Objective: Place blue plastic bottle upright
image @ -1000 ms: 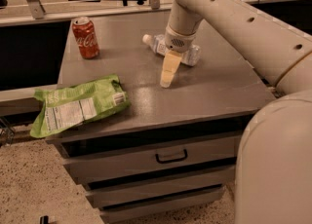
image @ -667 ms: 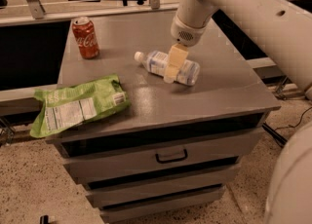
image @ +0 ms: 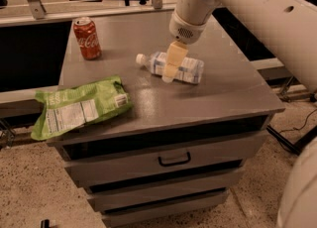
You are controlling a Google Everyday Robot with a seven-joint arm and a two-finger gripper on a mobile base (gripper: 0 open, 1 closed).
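The blue plastic bottle [image: 192, 69] lies on its side on the grey cabinet top [image: 148, 103]. It is clear with a pale bluish label, and its white cap [image: 140, 59] points left. My gripper [image: 170, 71] hangs down from the white arm [image: 190, 9], in front of the bottle's middle, with its cream tip low at the bottle's near side. It hides part of the label. Whether it touches the bottle does not show.
A red Coca-Cola can [image: 87, 38] stands upright at the back left of the top. A green chip bag [image: 79, 106] lies at the front left, overhanging the edge. Drawers [image: 174, 159] are below. A dark shelf and metal posts stand behind.
The bottle has moved and now shows lower and more fully. The gripper has stayed over the bottle's middle. The bottle still lies on its side.
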